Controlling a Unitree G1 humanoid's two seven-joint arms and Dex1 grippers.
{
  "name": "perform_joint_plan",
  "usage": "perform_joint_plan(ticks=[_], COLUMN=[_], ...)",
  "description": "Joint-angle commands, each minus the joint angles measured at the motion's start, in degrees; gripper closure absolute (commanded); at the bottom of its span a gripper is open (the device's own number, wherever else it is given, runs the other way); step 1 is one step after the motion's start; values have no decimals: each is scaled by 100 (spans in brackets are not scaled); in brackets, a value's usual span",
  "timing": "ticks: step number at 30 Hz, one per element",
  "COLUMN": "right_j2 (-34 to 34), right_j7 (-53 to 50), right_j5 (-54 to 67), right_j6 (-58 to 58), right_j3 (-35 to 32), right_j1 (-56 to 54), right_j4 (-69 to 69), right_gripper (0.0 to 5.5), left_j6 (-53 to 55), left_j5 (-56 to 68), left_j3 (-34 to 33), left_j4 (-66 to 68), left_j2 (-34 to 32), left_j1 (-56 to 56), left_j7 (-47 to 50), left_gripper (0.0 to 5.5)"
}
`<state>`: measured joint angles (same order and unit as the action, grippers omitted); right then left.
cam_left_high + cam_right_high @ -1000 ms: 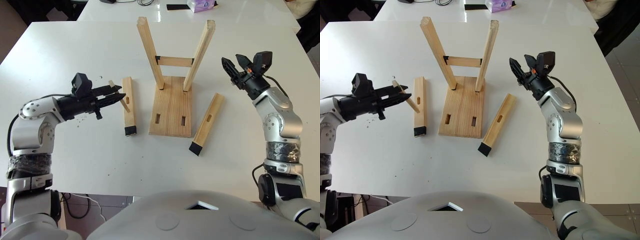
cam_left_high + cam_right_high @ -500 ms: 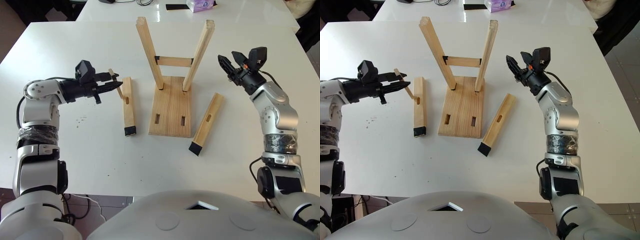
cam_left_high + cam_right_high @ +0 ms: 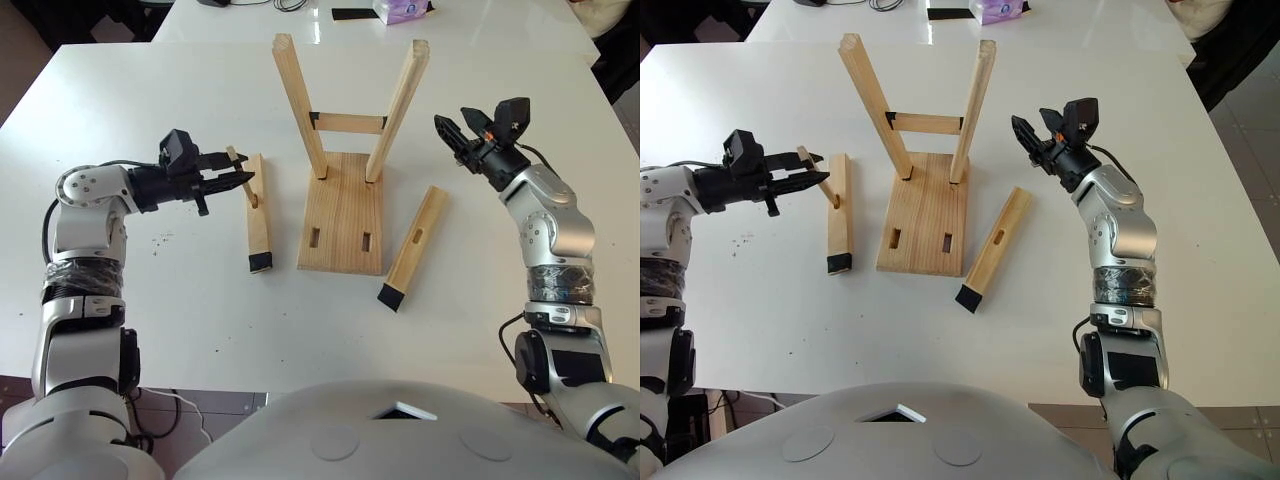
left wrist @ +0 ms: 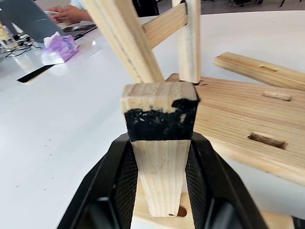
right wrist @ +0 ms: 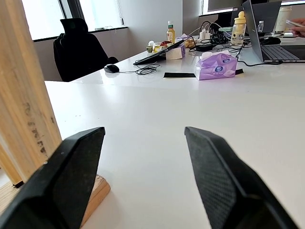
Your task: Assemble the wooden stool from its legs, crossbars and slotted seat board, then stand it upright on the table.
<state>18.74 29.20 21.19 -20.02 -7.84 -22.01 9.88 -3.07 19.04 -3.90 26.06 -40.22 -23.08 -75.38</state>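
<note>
The crossbar [image 4: 159, 171] in the left gripper [image 4: 160, 143] hides where its tip meets the loose leg [image 3: 259, 235]; seating there is unclear. The right wrist view's edge crops an upright leg [image 5: 24, 95].

Identify the white table [image 3: 180, 300] that takes up most of the head view, and the second white table [image 3: 250, 22] just beyond its far edge along the top of the frame, carrying a purple tissue pack [image 3: 405, 10] and a black strip [image 3: 352, 14] at upper centre. Note the light tiled floor [image 3: 1255, 150] down the right edge. In the right wrist view, locate a black office chair [image 5: 81, 47] in front of bright windows [image 5: 100, 12], plus an open laptop [image 5: 267, 24], a bottle [image 5: 170, 33] and a mouse [image 5: 112, 68] on the far table.
</note>
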Motion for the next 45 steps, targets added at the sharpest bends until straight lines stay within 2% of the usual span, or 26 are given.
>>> perform_joint_plan(ticks=[1, 9, 20, 29, 39, 45], right_j2=[87, 145, 162, 142, 208, 141], right_j7=[56, 150, 188, 236, 292, 221], right_j5=[-80, -86, -74, -82, -48, -41], right_j6=[45, 21, -56, -48, -136, -200], right_j3=[11, 10, -37, 2, -30, -7], right_j1=[-113, -172, 35, 10, 249, 343], right_j4=[41, 104, -22, 26, -114, -255], right_gripper=[240, 240, 240, 240, 240, 240], left_j6=[39, -35, 573, 286, 482, 509], left_j5=[-65, -179, 233, 62, 100, 76], left_j3=[135, 251, 385, 749, 762, 786], left_j4=[-31, 389, -687, -447, 269, 346], left_j2=[18, -49, -304, -553, -812, -690], left_j1=[22, 84, 1002, 846, 437, 519], left_j7=[-127, -269, -612, -963, -1251, -1177], left_gripper=[419, 419, 419, 419, 419, 419])
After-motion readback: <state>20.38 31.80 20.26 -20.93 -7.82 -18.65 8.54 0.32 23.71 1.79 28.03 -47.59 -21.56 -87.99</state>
